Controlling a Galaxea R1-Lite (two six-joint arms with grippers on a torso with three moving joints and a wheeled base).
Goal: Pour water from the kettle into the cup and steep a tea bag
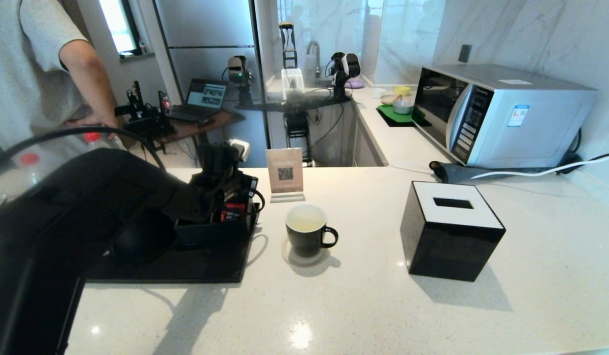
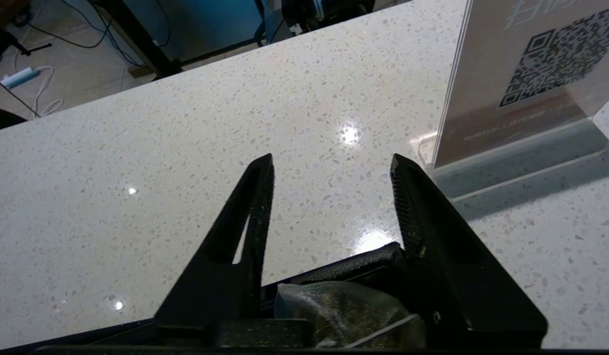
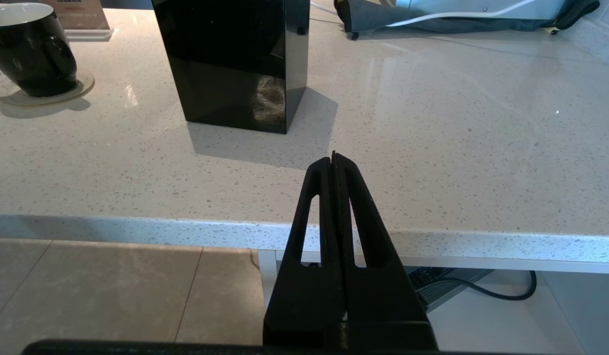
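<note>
1. We have the left gripper (image 2: 331,165) down over the small black box (image 1: 213,230) on the dark tray (image 1: 186,268), left of the cup (image 1: 308,231). Its fingers (image 2: 255,212) stand partly apart with a gap between the tips; we judge they are not yet pinching the tea bag (image 2: 344,313), which lies low between them, near their base.
2. To do this well, we should close squarely on the pouch, not its string, then lift straight up before swinging toward the cup.
3. The cup sits on a coaster on the table (image 1: 383,305), already holding pale water (image 1: 305,222).
4. Only the left wrist view shows the tea bag; the head view hides it behind the arm.
5. The right gripper (image 3: 333,158) hangs parked off the table's edge, fingers pressed together, empty.
</note>
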